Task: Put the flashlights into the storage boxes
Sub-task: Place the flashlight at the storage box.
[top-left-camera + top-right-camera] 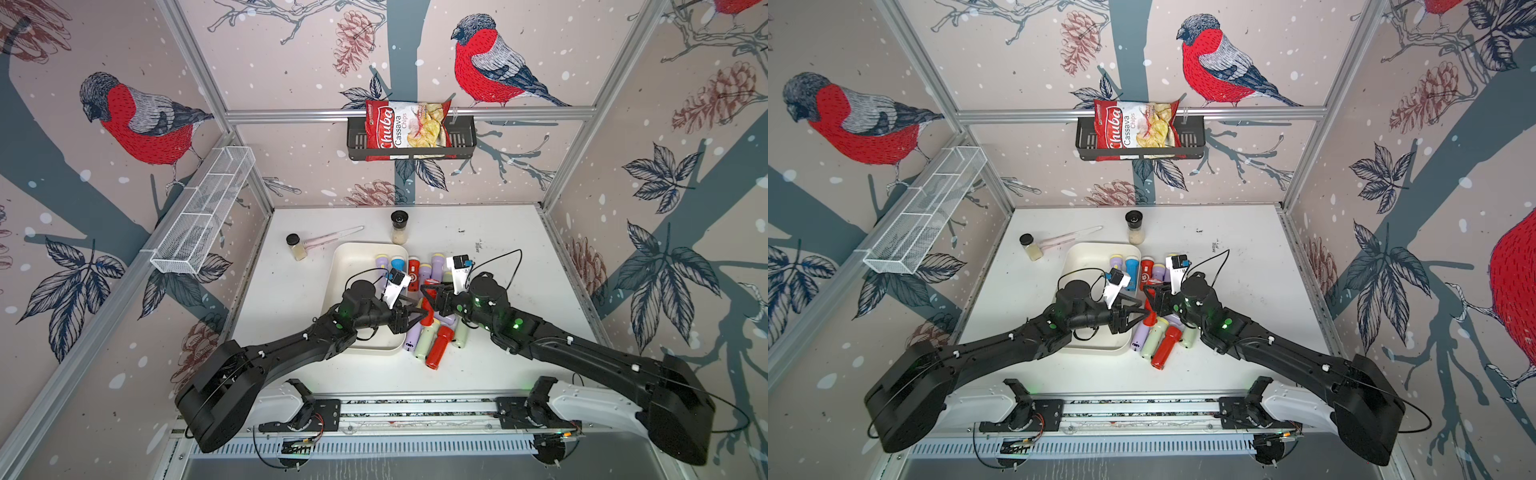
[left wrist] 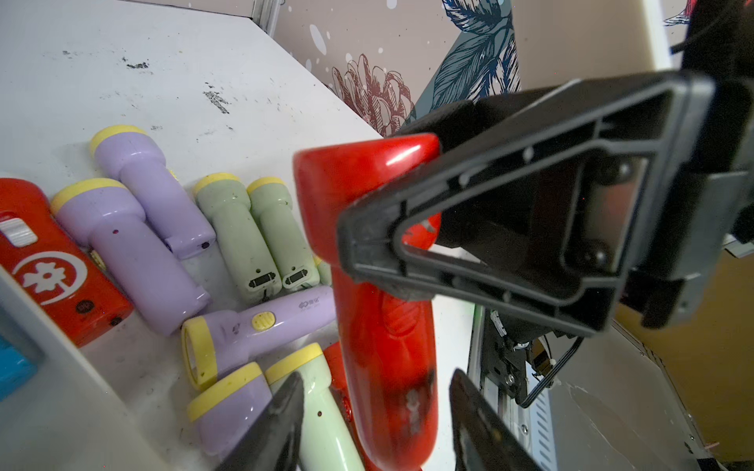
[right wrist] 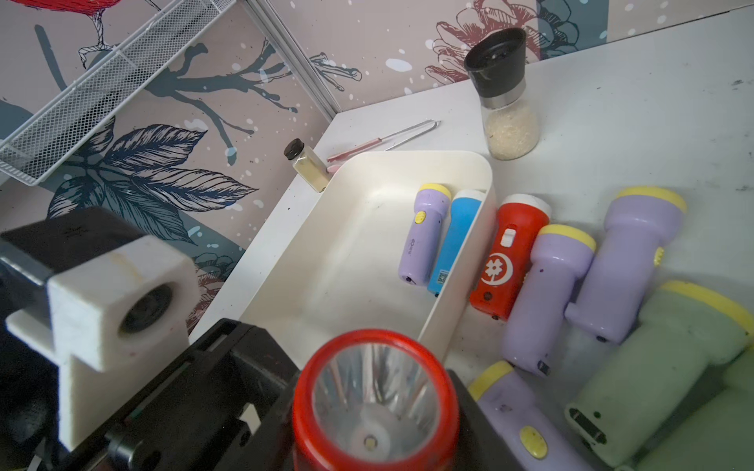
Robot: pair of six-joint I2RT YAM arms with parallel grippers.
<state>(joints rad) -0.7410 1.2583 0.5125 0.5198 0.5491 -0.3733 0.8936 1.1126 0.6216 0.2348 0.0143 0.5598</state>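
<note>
Right fingers (image 2: 489, 289): we see them clamped on the head of the red flashlight (image 2: 387, 346).
Left fingers (image 2: 277, 428): parted, straddling its handle with slim gaps.

Bright, diffuse lighting casts soft shadows on the white tabletop (image 1: 548, 282). Top views bow at the edges; wrist-view foregrounds blur.

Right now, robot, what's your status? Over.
Right end effector shut on red flashlight. Left end effector open around its handle. Cream tray holds lilac flashlight, blue flashlight; flashlight pile beside it. Nothing seen in the way.
</note>
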